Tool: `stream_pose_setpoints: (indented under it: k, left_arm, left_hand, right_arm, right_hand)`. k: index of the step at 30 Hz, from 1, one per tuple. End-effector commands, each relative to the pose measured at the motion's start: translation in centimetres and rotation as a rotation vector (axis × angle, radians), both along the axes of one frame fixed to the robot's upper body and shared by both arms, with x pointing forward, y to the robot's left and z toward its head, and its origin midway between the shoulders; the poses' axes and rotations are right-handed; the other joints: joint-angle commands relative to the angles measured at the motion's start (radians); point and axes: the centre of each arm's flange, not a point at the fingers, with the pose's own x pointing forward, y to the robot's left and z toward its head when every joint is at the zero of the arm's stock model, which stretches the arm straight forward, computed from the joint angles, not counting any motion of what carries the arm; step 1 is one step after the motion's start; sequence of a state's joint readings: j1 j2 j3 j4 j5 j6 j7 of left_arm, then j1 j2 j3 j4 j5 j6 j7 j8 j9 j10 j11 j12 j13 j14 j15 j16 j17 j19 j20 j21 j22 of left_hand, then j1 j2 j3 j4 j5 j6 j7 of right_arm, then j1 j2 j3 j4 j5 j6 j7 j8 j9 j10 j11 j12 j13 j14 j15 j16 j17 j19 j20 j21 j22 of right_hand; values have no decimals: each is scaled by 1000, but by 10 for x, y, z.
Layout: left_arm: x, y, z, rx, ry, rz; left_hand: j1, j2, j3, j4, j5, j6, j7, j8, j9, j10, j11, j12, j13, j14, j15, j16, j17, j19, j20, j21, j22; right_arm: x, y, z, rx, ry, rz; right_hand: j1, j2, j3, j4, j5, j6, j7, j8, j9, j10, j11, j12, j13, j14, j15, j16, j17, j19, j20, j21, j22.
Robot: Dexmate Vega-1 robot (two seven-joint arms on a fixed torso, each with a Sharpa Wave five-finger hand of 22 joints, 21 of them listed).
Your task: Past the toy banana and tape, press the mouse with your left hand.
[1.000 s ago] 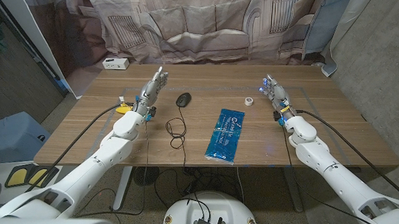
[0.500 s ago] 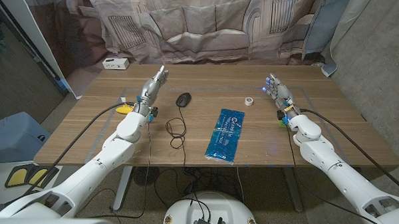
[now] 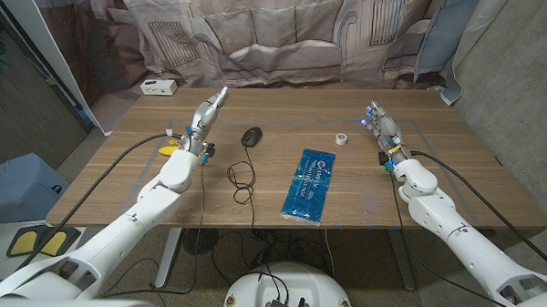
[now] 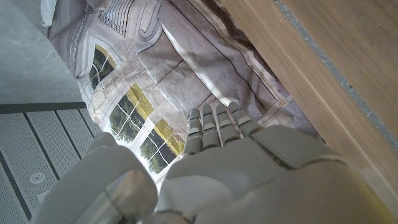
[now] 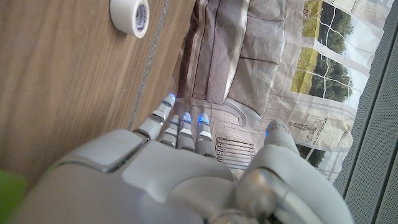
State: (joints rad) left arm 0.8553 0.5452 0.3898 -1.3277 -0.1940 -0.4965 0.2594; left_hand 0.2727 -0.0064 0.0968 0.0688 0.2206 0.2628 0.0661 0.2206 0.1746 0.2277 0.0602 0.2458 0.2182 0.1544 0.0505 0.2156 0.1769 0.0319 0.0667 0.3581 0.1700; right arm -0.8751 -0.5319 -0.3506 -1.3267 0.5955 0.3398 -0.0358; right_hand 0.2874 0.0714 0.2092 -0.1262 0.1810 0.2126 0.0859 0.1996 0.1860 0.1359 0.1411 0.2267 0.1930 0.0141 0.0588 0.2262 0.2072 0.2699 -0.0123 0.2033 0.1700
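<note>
On the wooden table [image 3: 455, 192] the mouse [image 3: 251, 135] is seen near the middle, its cable [image 3: 242, 178] trailing toward six o'clock. The left hand [image 3: 206, 116] is raised above the table at about nine o'clock from the mouse, apart from it — its fingers are stretched out straight and held close together, nothing gripped. The toy banana [image 3: 169, 150] lies just beside the left wrist, at roughly eight o'clock from the mouse. The tape [image 3: 341, 138], a small white roll, is found at three o'clock from the mouse, well apart. Between them, toward five o'clock, a blue packet [image 3: 310, 185] lies flat. The right hand [image 3: 380, 126] is held beyond the tape at three o'clock, fingers extended and together, empty. A white box [image 3: 156, 86] sits at the table's far left corner, before a printed backdrop [image 3: 287, 31]
</note>
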Motion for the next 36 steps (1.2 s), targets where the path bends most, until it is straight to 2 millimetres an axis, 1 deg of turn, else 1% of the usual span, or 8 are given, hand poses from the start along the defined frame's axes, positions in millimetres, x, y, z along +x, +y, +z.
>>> stream_pose_setpoints:
  k: [1,7,18,23,26,28,30,36]
  left_arm:
    - [-4,-8,4,133,-77,140]
    - [-9,-14,3,179,-103,174]
    - [-22,-28,-4,296,-147,272]
    - [-30,-31,-5,347,-184,348]
    - [-33,-32,-6,376,-210,384]
    - [-35,-34,-7,392,-230,409]
    - [-37,-35,-7,409,-243,431]
    - [-41,-37,-6,434,-252,468]
  left_hand:
    - [14,0,3,-9,-3,10,3,-2,4,9,-1,5,0,12,1,2,2,1,11,-6,4]
    - [16,1,3,-11,-4,15,1,-3,4,14,-2,6,-2,19,-1,2,2,8,8,-8,4]
    - [20,3,4,-14,-6,26,0,-4,4,23,-5,6,-5,30,-1,2,2,13,9,-13,4]
    - [22,4,4,-15,-6,30,-2,-5,4,26,-6,6,-6,31,-2,0,2,15,10,-15,4]
    - [23,6,4,-16,-7,33,-5,-6,5,25,-3,4,-7,34,11,-1,2,16,11,-18,4]
    - [24,6,4,-16,-7,36,-4,-5,5,26,-1,4,-7,34,12,-2,2,17,11,-20,4]
    - [25,7,5,-17,-7,38,-4,-6,5,27,1,4,-8,35,9,-3,2,18,3,-21,4]
    - [26,8,5,-18,-8,40,-2,-7,5,30,-2,4,-9,35,7,-4,2,19,-1,-24,4]
  right_arm:
    - [-4,-1,-1,14,-5,-35]
    - [-5,0,-3,15,-3,-38]
    - [-8,1,-9,20,11,-37]
    - [-10,1,-10,21,12,-38]
    - [-12,0,-12,22,15,-40]
    - [-13,0,-13,30,17,-40]
    - [-14,0,-14,25,11,-40]
    - [-18,2,-14,27,7,-40]
  right_hand:
    - [6,6,5,-2,-2,1,2,-1,3,9,2,-4,5,5,7,-3,3,4,2,-1,2]
    - [7,7,5,-3,-2,3,1,-1,3,11,1,-5,5,5,8,-3,3,5,2,-1,2]
    - [9,10,6,-4,-2,7,1,0,3,14,1,-5,5,8,8,-3,3,6,3,-2,2]
    - [11,11,7,-4,-2,8,1,1,3,15,3,-5,5,9,7,-4,3,7,3,-2,2]
    - [11,12,7,-5,-2,8,2,0,3,15,1,-6,5,9,8,-4,3,7,3,-3,2]
    - [12,12,8,-5,-2,8,1,0,3,15,1,-6,5,10,8,-4,3,8,3,-3,2]
    - [12,13,8,-5,-2,8,2,0,3,16,1,-6,5,9,7,-4,3,8,3,-3,2]
    - [14,13,8,-6,-2,9,2,0,3,17,0,-6,5,12,8,-3,4,10,3,-2,2]
